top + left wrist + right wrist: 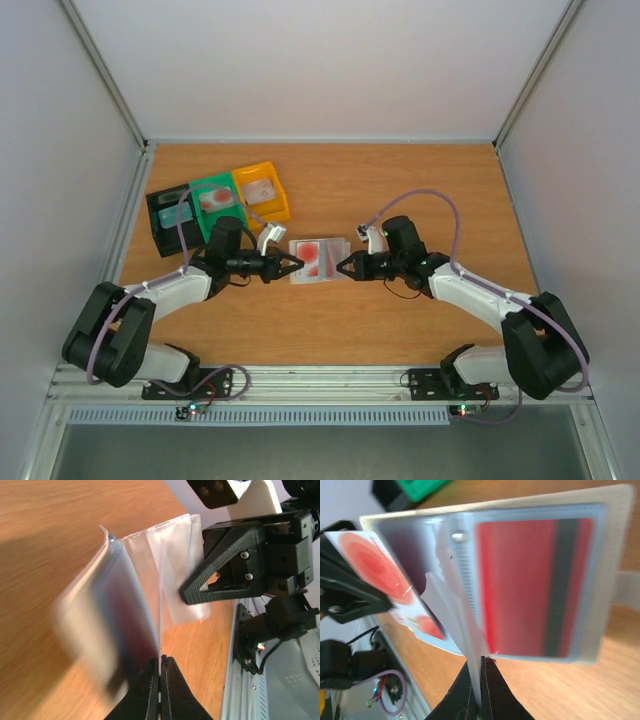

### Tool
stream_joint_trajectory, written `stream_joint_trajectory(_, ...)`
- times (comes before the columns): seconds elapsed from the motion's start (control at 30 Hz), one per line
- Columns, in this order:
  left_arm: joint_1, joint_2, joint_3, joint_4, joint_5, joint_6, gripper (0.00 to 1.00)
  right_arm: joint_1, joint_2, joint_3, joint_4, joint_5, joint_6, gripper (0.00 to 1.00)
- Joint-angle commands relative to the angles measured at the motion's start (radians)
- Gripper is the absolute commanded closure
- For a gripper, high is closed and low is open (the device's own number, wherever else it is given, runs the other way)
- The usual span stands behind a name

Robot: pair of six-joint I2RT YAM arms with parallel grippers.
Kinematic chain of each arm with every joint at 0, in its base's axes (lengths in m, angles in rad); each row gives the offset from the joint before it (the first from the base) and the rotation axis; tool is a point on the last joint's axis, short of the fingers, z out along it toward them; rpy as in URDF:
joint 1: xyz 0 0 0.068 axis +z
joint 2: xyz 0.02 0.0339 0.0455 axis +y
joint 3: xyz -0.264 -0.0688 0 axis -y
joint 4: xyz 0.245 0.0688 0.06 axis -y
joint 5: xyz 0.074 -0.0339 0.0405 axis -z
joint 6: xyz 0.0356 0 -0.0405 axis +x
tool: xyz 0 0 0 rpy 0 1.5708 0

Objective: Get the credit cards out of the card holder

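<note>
While pinched from both sides, hangs spread open near the middle of the table (420,190): card holder (318,260), translucent, two pockets side by side. In the pocket nearer the right wrist camera, red card (520,585) with a dark stripe, fully sleeved. On the far half, pale card (370,560) printed with red circles; inside its pocket or partly out, cannot tell.

Left gripper (295,265) closed tight on the holder's thin left edge, fingers (147,690) pressed together around the film. Right gripper (343,266) likewise clamped on a clear flap at the right edge. Seen from the left wrist, right gripper's black finger covering part of the far flap.

Well apart, at the table's far left corner: black bin (160,230), green bin (200,218), yellow bin (283,200), touching in a row, pale cards visible in the green and yellow ones.
</note>
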Motion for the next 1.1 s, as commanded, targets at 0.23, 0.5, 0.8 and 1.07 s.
stream_joint_trajectory(0.23, 0.051, 0.021, 0.042, -0.268, 0.051, 0.149, 1.00, -0.051, 0.217, 0.026, -0.044, 0.011, 0.046, 0.99)
stream_joint_trajectory(0.5, 0.052, -0.053, 0.147, -0.430, 0.122, 0.388, 1.00, -0.135, 0.215, 0.080, -0.356, 0.184, 0.078, 0.82)
stream_joint_trajectory(0.8, 0.026, -0.121, 0.233, -0.717, 0.112, 0.858, 1.00, -0.113, -0.153, 0.213, -0.669, 0.339, -0.135, 0.41)
stream_joint_trajectory(1.07, -0.075, -0.135, 0.301, -1.010, 0.085, 1.210, 1.00, 0.223, -0.144, 0.441, -0.639, 0.156, -0.501, 0.02)
